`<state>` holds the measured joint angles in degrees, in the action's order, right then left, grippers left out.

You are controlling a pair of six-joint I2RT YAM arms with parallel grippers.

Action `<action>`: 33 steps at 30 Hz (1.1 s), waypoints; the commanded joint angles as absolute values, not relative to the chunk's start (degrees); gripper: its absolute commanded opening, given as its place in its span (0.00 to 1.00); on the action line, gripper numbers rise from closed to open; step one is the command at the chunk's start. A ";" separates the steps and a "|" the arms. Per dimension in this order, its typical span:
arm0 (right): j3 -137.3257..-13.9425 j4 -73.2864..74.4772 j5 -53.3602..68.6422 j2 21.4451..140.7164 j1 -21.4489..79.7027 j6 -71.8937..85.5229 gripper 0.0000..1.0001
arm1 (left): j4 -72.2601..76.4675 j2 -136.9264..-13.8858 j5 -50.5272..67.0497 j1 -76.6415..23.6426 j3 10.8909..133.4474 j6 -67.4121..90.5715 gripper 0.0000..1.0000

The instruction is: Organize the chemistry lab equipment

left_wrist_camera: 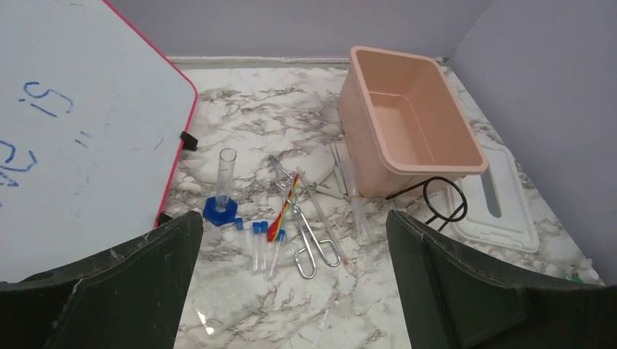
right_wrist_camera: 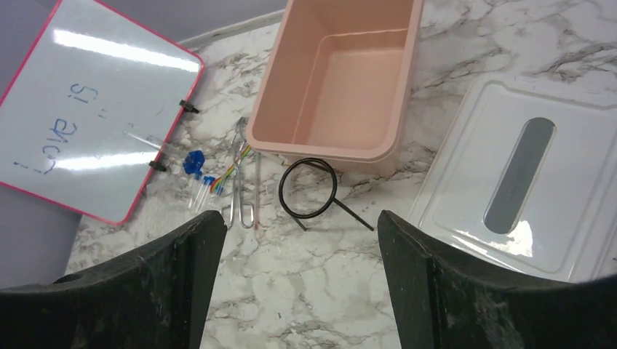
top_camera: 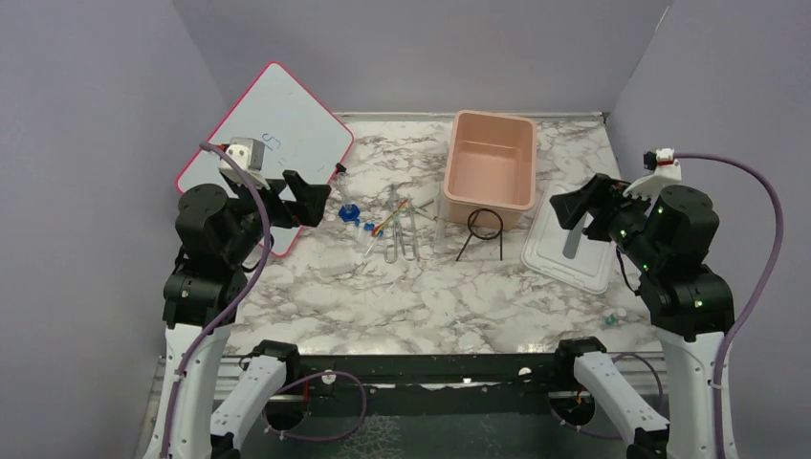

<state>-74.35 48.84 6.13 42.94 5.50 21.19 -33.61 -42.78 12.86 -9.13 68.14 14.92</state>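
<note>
Right now both your claws hang wide open and empty: left gripper (top_camera: 311,199) beside the whiteboard (top_camera: 287,134), right gripper (top_camera: 574,207) over the lid (top_camera: 550,251). Tongs (left_wrist_camera: 309,233), rod (left_wrist_camera: 285,211), vials (left_wrist_camera: 258,236) and upright tube (left_wrist_camera: 226,174) cluster left of the tub (top_camera: 449,182); the ring stand (right_wrist_camera: 281,190) sits just beside its near wall.

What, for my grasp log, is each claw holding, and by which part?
Nothing. The left claw and the right claw are both open and empty; the tongs, vials and wire ring stand lie untouched on the table.

pink tub (top_camera: 493,167), black ring stand (right_wrist_camera: 281,190), marbled table (top_camera: 402,296)
</note>
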 commanded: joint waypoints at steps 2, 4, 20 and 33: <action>-71.80 44.90 11.72 41.25 5.10 20.33 0.84 | -25.92 -41.48 24.00 -9.48 65.80 15.37 0.99; -71.06 44.34 12.65 40.74 5.08 20.65 0.84 | -23.39 -41.27 30.35 -9.60 64.02 15.62 0.99; -63.28 44.40 26.40 47.65 5.16 14.61 0.76 | -6.13 -41.70 43.46 -12.27 46.58 25.16 0.99; -59.60 40.13 -5.61 61.90 19.04 21.54 0.68 | -0.31 -48.79 36.41 -12.61 41.28 26.17 0.99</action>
<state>-58.67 43.64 11.18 57.30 10.24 17.80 -4.97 -47.22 39.35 -12.16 42.24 25.76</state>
